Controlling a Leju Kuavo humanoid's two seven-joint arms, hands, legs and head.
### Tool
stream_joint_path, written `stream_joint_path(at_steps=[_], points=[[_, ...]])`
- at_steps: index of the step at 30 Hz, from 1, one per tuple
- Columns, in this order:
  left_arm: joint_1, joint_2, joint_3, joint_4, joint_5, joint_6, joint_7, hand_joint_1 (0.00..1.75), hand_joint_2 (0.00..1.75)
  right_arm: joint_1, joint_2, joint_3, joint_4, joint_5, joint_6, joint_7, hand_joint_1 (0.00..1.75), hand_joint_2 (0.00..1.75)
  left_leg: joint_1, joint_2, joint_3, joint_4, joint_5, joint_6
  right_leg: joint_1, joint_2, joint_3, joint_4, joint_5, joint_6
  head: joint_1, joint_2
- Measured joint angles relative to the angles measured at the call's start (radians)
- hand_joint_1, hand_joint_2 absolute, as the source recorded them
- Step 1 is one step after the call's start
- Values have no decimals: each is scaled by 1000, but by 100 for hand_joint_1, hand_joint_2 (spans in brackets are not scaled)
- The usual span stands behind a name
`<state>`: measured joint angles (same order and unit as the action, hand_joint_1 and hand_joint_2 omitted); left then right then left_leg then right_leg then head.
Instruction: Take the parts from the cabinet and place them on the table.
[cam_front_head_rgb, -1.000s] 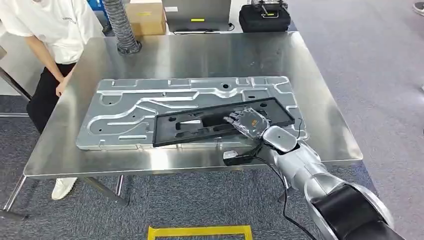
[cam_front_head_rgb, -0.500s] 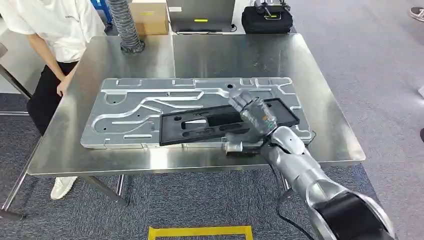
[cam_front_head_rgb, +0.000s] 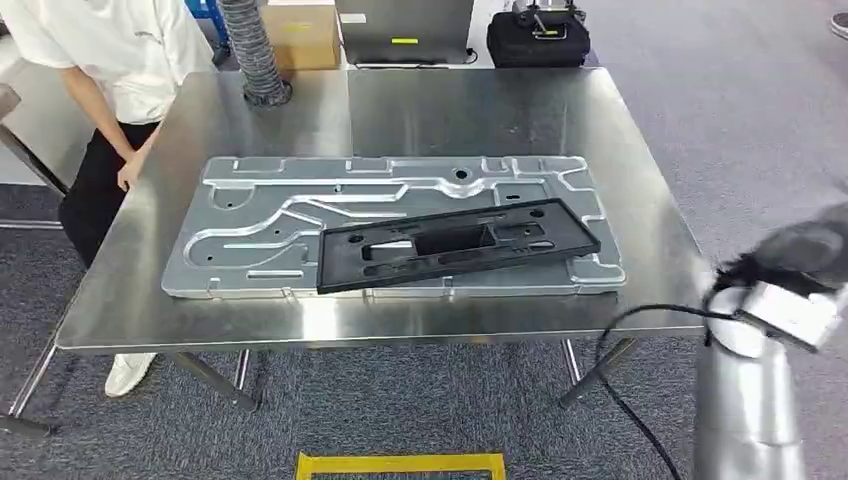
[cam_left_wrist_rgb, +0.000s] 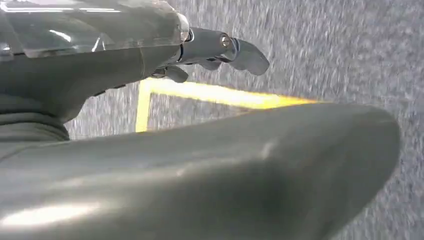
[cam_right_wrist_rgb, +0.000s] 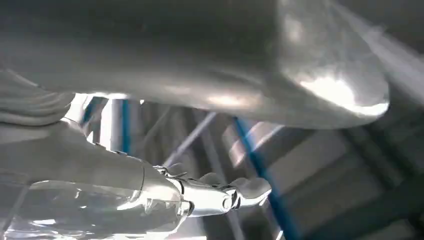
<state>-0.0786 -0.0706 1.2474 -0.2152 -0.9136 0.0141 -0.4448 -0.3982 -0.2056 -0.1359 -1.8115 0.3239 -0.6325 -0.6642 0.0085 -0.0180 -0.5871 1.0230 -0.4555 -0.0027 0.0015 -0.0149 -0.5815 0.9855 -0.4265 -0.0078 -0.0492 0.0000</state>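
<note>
A long black plastic frame (cam_front_head_rgb: 455, 245) lies slanted on top of a large silver pressed-metal panel (cam_front_head_rgb: 260, 225) on the steel table (cam_front_head_rgb: 480, 110). Nothing touches either part. My right arm (cam_front_head_rgb: 750, 400) stands off the table's right front corner, blurred. In the right wrist view my right hand (cam_right_wrist_rgb: 150, 192) holds nothing, its fingers (cam_right_wrist_rgb: 240, 192) stretched out in front of blue racking. In the left wrist view my left hand (cam_left_wrist_rgb: 150, 55) hangs over the grey carpet with its fingers (cam_left_wrist_rgb: 240, 52) apart and nothing in them.
A person in a white shirt (cam_front_head_rgb: 110, 50) sits at the table's far left corner. A ribbed hose (cam_front_head_rgb: 250, 50), cardboard box (cam_front_head_rgb: 300, 30), laptop (cam_front_head_rgb: 405, 20) and black bag (cam_front_head_rgb: 538, 40) sit at the far edge. Yellow tape (cam_front_head_rgb: 400, 463) marks the floor.
My right hand has let go of the black frame, lifted off it and swung back off the table's right side. The frame stays on the panel.
</note>
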Motion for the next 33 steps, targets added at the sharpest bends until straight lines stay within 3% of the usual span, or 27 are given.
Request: stream_joint_path(at_steps=[1,3,4,5,6,7,9,10,14,15,16,18,19,20,21,22,24,25,28,29,30,31,33], points=[[0,-1,1,0,-4,-6,-1,0,0,41,-4,-50,-23,-7,-1,0,0,0,-3,7,-12,38,-41,-4,-3,1,0,-4,4,-6,0,0],[-1,-3,2,0,-8,-14,-1,0,0,131,-10,-135,-57,-15,-3,0,0,0,3,10,-64,189,-133,-11,-2,1,-2,-4,5,-8,0,0],[-2,-3,2,0,-9,-19,-1,0,0,169,-12,-166,-64,-23,-3,0,0,0,3,11,-88,257,-163,-13,-2,0,-6,-2,5,-8,0,0],[0,-3,2,0,-9,-22,-1,0,0,207,-13,-193,-66,-42,-2,0,0,0,3,11,-97,291,-170,-14,-2,1,-9,0,5,-8,0,0],[0,-3,2,0,-9,-26,-1,0,0,253,-13,-227,-66,-65,5,0,0,0,3,11,-79,272,-153,-14,-2,1,-12,3,6,-7,0,0],[0,-3,2,0,-7,-29,-1,0,0,291,-12,-263,-66,-78,9,0,0,0,3,11,-41,209,-119,-13,-3,1,-15,8,6,-6,0,0],[-2,-3,2,0,-7,-37,-4,0,0,347,-12,-311,-62,-75,-7,-1,0,0,3,10,68,25,-50,-7,-4,3,-21,19,7,-2,0,0],[-6,-3,2,0,-8,-40,-5,0,0,375,-12,-327,-58,-75,-12,-1,0,0,0,8,86,-17,-65,-2,1,4,-25,23,8,4,0,0],[-7,-3,2,0,-14,-50,-8,0,0,465,-10,-367,-28,-87,-23,0,0,0,-8,10,77,-17,-43,21,-5,9,-27,20,25,31,0,0],[-9,-7,2,0,-15,-53,-8,0,0,487,-4,-383,-13,-72,-23,-1,0,0,-2,13,72,-29,-27,30,-6,13,-32,26,20,38,0,0],[-10,-7,2,0,-15,-53,-9,0,0,500,2,-398,4,-65,-23,-1,0,0,-1,16,69,-28,-20,35,-10,15,-42,44,-11,43,0,0],[-11,-7,2,0,-15,-54,-11,0,0,528,12,-431,53,-61,-23,-1,0,0,-2,19,45,-28,-3,43,-15,15,-96,198,-135,54,0,0],[-11,-7,2,0,-14,-56,-13,0,0,544,18,-447,79,-55,-23,-1,0,0,-4,19,35,-27,4,43,-17,15,-118,275,-174,57,0,0],[-9,-7,2,0,-14,-56,-13,0,0,557,25,-457,101,-48,-21,-1,0,0,-5,19,25,-26,10,42,-18,15,-124,319,-187,58,0,0],[-7,-7,2,0,-14,-57,-13,0,0,563,36,-469,120,-42,-19,-1,0,0,-5,19,14,-24,17,40,-19,15,-110,320,-177,58,0,0],[-7,-7,2,0,-14,-57,-13,0,0,564,45,-475,135,-34,-19,-1,0,0,-5,21,5,-22,22,37,-20,14,-75,277,-151,58,0,0],[-9,-8,2,0,-14,-61,-13,0,0,573,57,-491,180,-6,-20,-1,0,0,-5,23,-10,-17,33,31,-21,14,57,88,-93,53,0,0],[-9,-8,2,0,-14,-62,-13,0,0,577,64,-500,206,5,-20,-1,0,0,-6,22,-11,-14,38,26,-21,14,117,-3,-111,47,0,0],[-9,-11,2,0,-12,-63,-8,0,0,582,87,-534,282,36,-23,-1,0,0,-4,22,-10,-18,55,7,-6,16,110,-4,-91,28,0,0],[-7,-13,2,0,-13,-66,-8,0,0,582,93,-545,308,51,-23,-1,0,0,-3,22,-11,-23,62,-1,-5,16,106,-5,-84,21,0,0],[-3,-13,2,0,-14,-66,-10,0,0,581,99,-556,334,63,-22,0,0,0,-6,22,-16,-21,63,-8,-14,15,99,-15,-70,11,0,0],[-3,-13,2,0,-15,-66,-10,0,0,578,107,-571,364,79,-21,-1,0,0,-2,20,-28,2,22,-9,-13,11,88,-15,-59,4,0,0],[-1,-15,2,0,-15,-72,-10,0,0,574,122,-607,431,132,-20,-1,0,0,-1,20,-60,121,-105,-11,-10,11,62,-15,-41,-6,0,0]])
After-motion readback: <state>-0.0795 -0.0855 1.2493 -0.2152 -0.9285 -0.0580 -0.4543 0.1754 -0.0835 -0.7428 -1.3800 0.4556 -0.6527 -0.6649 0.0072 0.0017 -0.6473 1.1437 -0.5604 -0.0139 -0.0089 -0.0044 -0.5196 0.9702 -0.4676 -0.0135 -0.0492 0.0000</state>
